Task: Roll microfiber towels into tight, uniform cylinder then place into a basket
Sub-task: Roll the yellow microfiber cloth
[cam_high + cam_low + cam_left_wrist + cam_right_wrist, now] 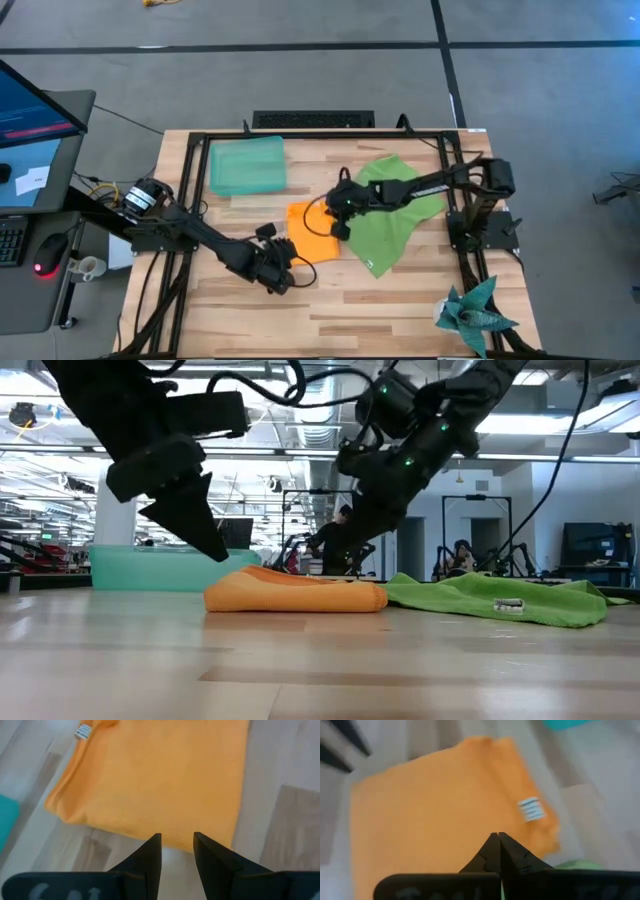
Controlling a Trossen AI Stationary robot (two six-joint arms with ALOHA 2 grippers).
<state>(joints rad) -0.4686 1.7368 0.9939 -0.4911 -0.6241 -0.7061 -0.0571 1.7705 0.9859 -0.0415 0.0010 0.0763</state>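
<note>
The orange towel (315,233) lies folded flat on the table's middle, its white label (530,809) near one corner. The lime green towel (398,212) lies crumpled to its right, touching it. The teal basket (247,165) stands at the far left. My left gripper (177,842) hovers open just off the orange towel's near edge, nothing between its fingers. My right gripper (498,840) is shut, slanting down over the orange towel (435,805) from the right. My right gripper's shut fingertips (498,838) stand over the orange towel's right part, slanting down from the table's right. I cannot tell whether they touch the cloth.
A spiky teal star-shaped object (475,312) sits at the table's near right corner. A black frame (190,180) runs along the table's sides. Bare wood (330,315) spreads along the near edge. A desk with a monitor (35,105) stands left of the table.
</note>
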